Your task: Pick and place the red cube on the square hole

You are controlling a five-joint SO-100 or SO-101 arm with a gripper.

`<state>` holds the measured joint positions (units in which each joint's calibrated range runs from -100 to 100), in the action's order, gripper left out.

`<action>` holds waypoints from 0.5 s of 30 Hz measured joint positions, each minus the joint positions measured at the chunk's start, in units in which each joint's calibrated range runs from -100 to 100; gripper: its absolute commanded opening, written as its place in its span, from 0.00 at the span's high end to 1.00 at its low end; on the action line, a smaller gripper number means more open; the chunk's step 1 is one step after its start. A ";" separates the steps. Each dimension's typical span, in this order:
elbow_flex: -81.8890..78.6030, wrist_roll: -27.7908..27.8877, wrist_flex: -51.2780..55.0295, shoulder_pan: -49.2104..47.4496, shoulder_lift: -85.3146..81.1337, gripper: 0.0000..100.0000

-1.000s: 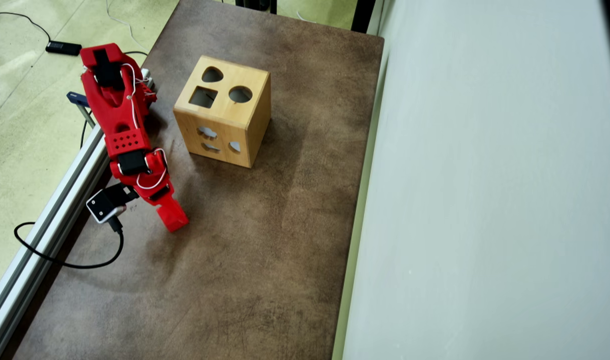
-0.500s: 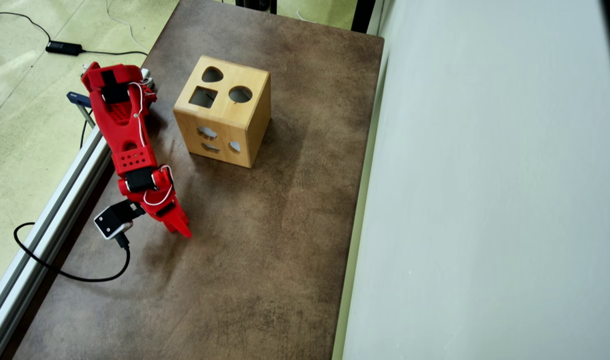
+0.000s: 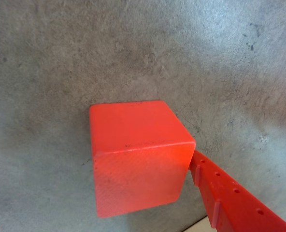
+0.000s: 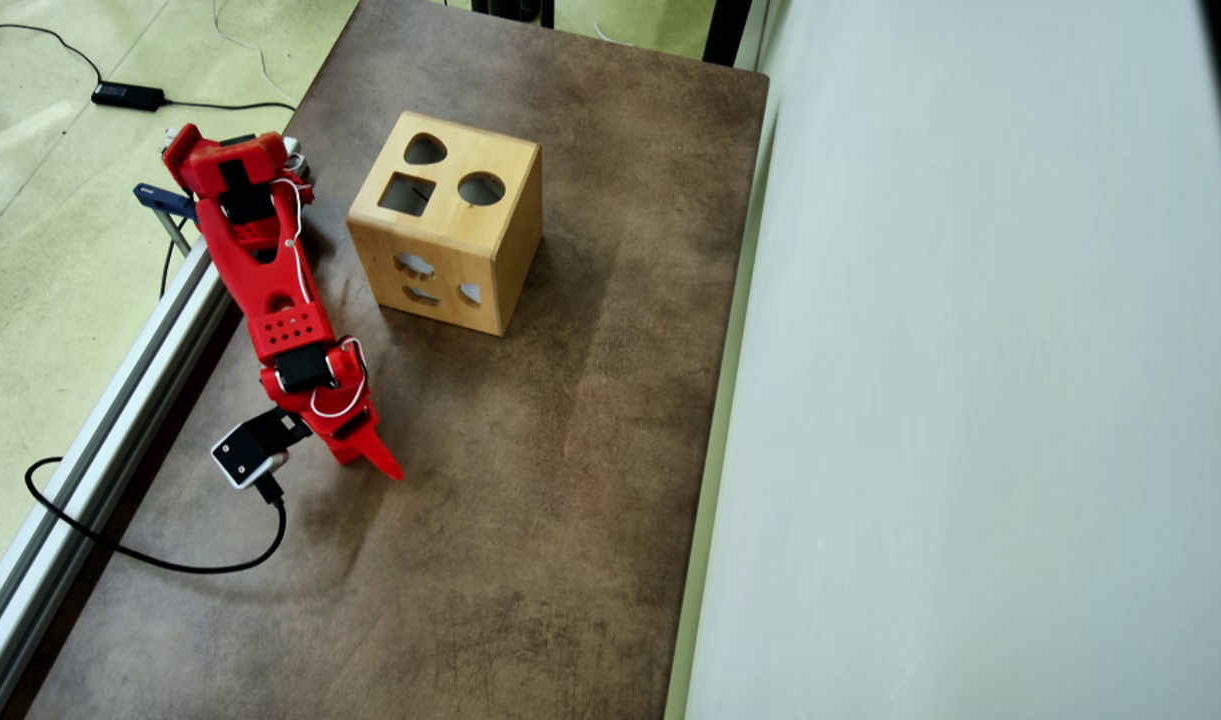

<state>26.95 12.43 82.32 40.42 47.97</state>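
Red cube (image 3: 135,154): I see it on the bench, touching one finger at its 4 o'clock.
Gripper (image 4: 375,462): spread apart, I judge; nothing clamped.

In the overhead view, the wooden box (image 4: 448,222) stands on the table (image 4: 530,480), right of the arm (image 4: 270,290).

Red cube (image 3: 135,157): small, bright, plain-faced, resting flat on the tabletop. Square hole (image 4: 407,194): dark cut-out in the wooden box's top face, toward the tabletop's far left corner in the overhead view.
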 measured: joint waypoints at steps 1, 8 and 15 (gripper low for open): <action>0.00 0.00 0.00 0.00 0.00 0.45; 0.00 0.00 0.16 0.00 0.00 0.45; 0.00 0.00 0.16 0.00 0.00 0.45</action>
<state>26.95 12.43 82.49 40.42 47.97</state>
